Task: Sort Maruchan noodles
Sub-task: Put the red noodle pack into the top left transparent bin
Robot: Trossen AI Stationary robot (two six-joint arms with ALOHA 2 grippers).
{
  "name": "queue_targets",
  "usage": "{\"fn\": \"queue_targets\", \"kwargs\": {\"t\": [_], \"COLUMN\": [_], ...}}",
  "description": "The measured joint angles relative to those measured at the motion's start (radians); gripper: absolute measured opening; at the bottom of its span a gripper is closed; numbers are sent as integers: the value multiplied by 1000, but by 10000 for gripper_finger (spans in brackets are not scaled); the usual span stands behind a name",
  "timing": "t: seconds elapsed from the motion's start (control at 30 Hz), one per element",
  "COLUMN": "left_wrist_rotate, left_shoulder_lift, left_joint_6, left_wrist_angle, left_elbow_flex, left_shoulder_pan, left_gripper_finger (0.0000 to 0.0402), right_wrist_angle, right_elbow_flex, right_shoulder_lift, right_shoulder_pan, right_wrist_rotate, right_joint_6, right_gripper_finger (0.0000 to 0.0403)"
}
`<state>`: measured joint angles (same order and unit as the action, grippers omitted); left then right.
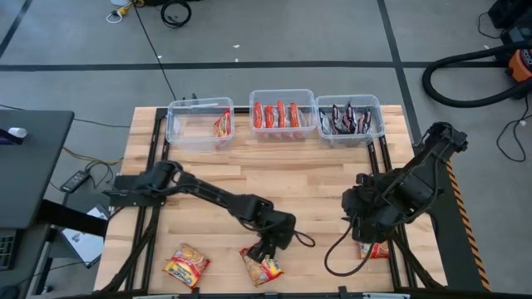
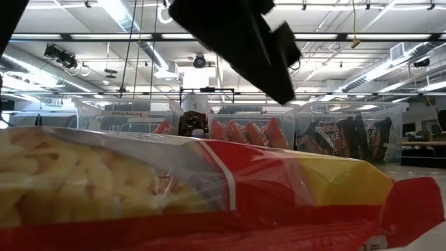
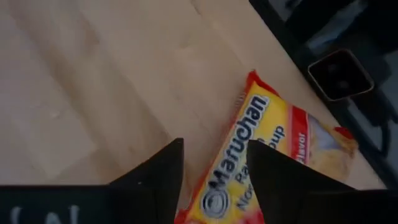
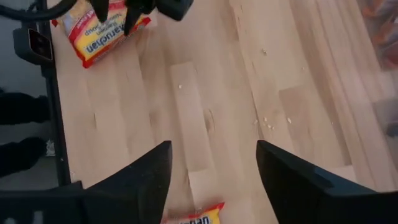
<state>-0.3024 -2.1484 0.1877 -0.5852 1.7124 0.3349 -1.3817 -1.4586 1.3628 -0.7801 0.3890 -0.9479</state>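
An orange-yellow Maruchan packet (image 1: 262, 267) lies flat near the table's front edge, at the middle. My left gripper (image 3: 216, 146) stands open just over it, one finger over the packet's (image 3: 249, 134) printed face, the other over bare wood beside it. It fills the low view as the packet (image 2: 209, 188). A second orange-yellow packet (image 1: 186, 264) lies at the front left. At the right, my right gripper (image 4: 214, 146) hangs open above the bare wood, with a third packet (image 4: 194, 217) lying below it. My left gripper comes slanting down from the table's far left, one of its open fingers (image 3: 283, 180) standing over the packet's printed face (image 3: 239, 162). The packet lies flat on the table. Whether the fingers touch it I cannot tell.
Three clear bins stand in a row along the far edge: the left bin (image 1: 179, 124) holds one orange packet (image 1: 223, 124), the middle bin (image 1: 283, 93) red ones, the right bin (image 1: 349, 100) dark ones. Bare wood lies between the bins and the arms. Dark frame rails run along the table's sides.
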Motion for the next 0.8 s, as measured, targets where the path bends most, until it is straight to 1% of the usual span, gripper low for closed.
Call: {"fn": "queue_targets", "kwargs": {"t": [0.07,0.17,0.27,0.37,0.43,0.5,0.67,0.8], "left_wrist_rotate": [-27,-75,-71,-25,4,10,-35,-59], "left_shoulder_lift": [-28,-63,-87,-93,-92,-86,-80,-107], "left_joint_6": [15,14,34,31,8,-23,-98,-124], "left_wrist_angle": [-5,-4,-5,-9,-8,-11,-66,-85], "left_elbow_flex": [6,10,10,10,10,10,59,62], "left_shoulder_pan": [4,12,24,35,39,39,26,-6], "left_gripper_finger": [186,182,174,170,170,170,170,178], "right_wrist_angle": [-6,-5,-5,-5,-4,-4,-4,-3], "right_elbow_flex": [0,0,0,0,0,0,0,0], "right_shoulder_lift": [0,0,0,0,0,0,0,0], "right_shoulder_pan": [-8,-17,-24,-24,-23,-24,-24,-23], "right_wrist_rotate": [-25,-48,-53,-77,-79,-80,-85,-88], "right_joint_6": [-3,-3,-3,-3,-16,-41,-56,-62], "right_gripper_finger": [251,263,266,264,264,264,264,264]}}
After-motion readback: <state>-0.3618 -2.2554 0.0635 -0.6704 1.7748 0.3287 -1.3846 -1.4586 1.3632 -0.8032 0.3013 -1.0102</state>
